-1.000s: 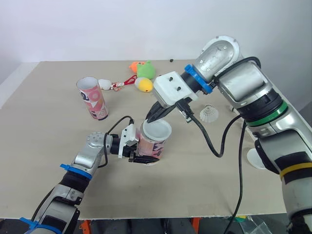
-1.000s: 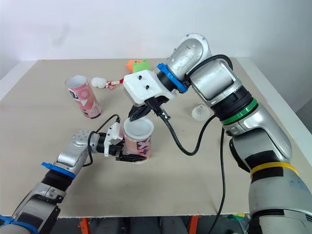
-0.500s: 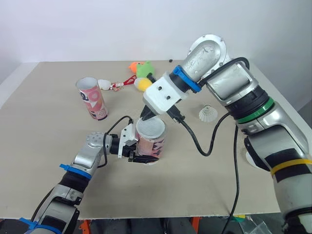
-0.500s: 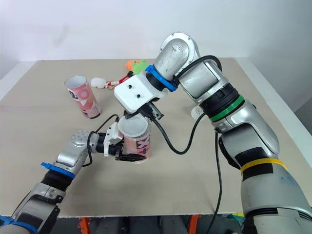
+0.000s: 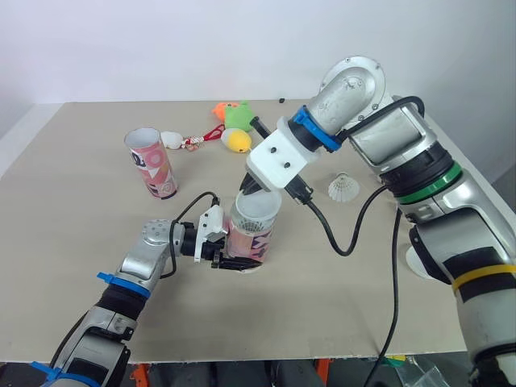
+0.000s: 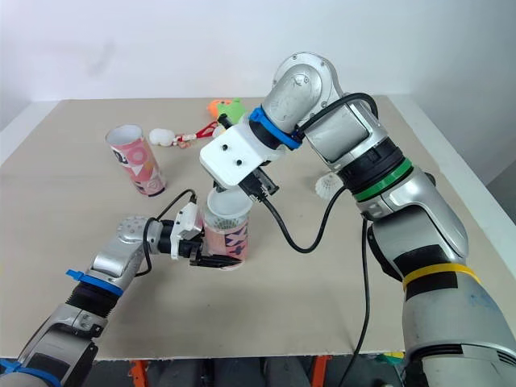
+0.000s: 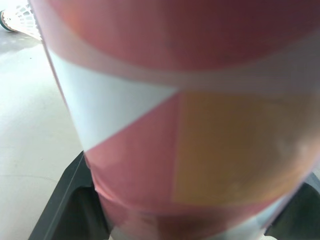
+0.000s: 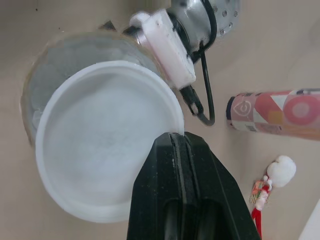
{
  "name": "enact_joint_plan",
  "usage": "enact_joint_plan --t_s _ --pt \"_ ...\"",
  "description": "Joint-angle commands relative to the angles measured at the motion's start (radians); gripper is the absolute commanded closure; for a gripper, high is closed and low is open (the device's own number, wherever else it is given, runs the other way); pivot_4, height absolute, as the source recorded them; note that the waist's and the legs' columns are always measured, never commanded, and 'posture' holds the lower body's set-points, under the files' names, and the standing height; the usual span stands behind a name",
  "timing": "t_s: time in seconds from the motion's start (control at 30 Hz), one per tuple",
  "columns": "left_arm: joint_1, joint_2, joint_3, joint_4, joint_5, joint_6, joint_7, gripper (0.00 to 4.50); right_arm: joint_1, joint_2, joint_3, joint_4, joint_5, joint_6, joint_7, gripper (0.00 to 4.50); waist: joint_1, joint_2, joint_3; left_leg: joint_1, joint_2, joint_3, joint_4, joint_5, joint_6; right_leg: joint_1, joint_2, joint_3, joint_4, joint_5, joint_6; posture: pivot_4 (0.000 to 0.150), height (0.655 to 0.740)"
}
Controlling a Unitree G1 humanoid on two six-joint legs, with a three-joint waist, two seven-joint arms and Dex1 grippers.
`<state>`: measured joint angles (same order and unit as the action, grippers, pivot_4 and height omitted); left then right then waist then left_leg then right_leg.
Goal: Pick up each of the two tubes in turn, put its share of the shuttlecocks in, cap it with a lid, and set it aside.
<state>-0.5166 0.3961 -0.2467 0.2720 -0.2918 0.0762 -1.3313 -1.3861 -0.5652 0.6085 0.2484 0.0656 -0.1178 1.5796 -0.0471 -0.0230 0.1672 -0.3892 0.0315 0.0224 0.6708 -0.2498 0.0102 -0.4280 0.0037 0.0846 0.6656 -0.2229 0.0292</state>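
In the head views the left gripper (image 5: 228, 256) clamps the lower part of an upright tube (image 5: 250, 240) standing mid-surface (image 5: 339, 314). The right gripper (image 5: 251, 189) holds a white lid (image 5: 260, 211) at its mouth, and the second tube (image 5: 151, 163) stands well apart to the left. The left wrist view shows the tube's patterned wall between black fingers (image 7: 62, 205). The right wrist view shows the fingers (image 8: 175, 200) pinched on the lid's rim, with the lid off-centre over the opening.

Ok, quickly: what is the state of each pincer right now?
Left pincer: closed on the pink patterned tube.
Right pincer: closed on the rim of the white lid, above that tube.
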Motion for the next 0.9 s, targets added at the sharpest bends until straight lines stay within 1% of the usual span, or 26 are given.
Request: enact_joint_plan --t_s 0.03,0.3,0.47,0.6,0.77,0.9 --pt "0.033 0.021 -0.019 0.033 0.03 0.052 0.007 1.47 0.008 0.014 -0.055 -0.061 0.031 0.036 0.031 4.46 0.0 0.0 0.0 0.0 0.0 0.0 0.0 0.0 0.0 0.0 0.0 0.0 0.0 0.0 0.0 0.15 0.7323" --pt "0.032 0.014 0.015 -0.008 -0.029 0.126 0.008 1.47 0.046 0.029 -0.073 -0.096 0.02 0.06 0.018 4.46 0.0 0.0 0.0 -0.001 0.0 -0.002 -0.001 0.0 0.0 0.0 0.001 -0.001 0.0 -0.001 -0.001 0.15 0.7323" --pt "0.05 0.036 0.016 -0.035 -0.032 0.143 0.006 1.47 0.068 0.031 -0.077 -0.09 -0.004 0.043 0.01 4.46 0.0 0.0 0.0 -0.002 0.0 -0.005 -0.001 0.0 0.0 -0.001 0.001 -0.002 0.0 -0.002 -0.003 0.15 0.7323" --pt "0.058 0.055 0.008 -0.047 -0.018 0.142 0.004 1.47 0.077 0.019 -0.078 -0.095 -0.023 0.015 0.018 4.46 -0.001 0.0 0.0 -0.002 0.001 -0.006 -0.002 -0.002 0.003 -0.001 0.003 -0.002 0.0 -0.001 -0.008 0.15 0.7323" --pt "0.062 0.065 -0.005 -0.049 -0.005 0.131 0.001 1.47 0.094 -0.03 -0.025 -0.142 0.016 0.001 0.035 4.46 -0.001 0.0 0.0 -0.002 0.003 -0.009 -0.002 -0.002 0.004 0.0 0.005 -0.005 0.0 -0.003 -0.01 0.15 0.7323" --pt "0.061 0.066 -0.017 -0.05 0.007 0.123 0.002 1.47 0.123 -0.042 0.018 -0.148 0.006 -0.015 0.035 4.46 0.0 0.0 0.0 0.0 0.004 -0.009 -0.002 -0.003 0.004 0.001 0.006 -0.006 0.0 -0.004 -0.013 0.15 0.7323"
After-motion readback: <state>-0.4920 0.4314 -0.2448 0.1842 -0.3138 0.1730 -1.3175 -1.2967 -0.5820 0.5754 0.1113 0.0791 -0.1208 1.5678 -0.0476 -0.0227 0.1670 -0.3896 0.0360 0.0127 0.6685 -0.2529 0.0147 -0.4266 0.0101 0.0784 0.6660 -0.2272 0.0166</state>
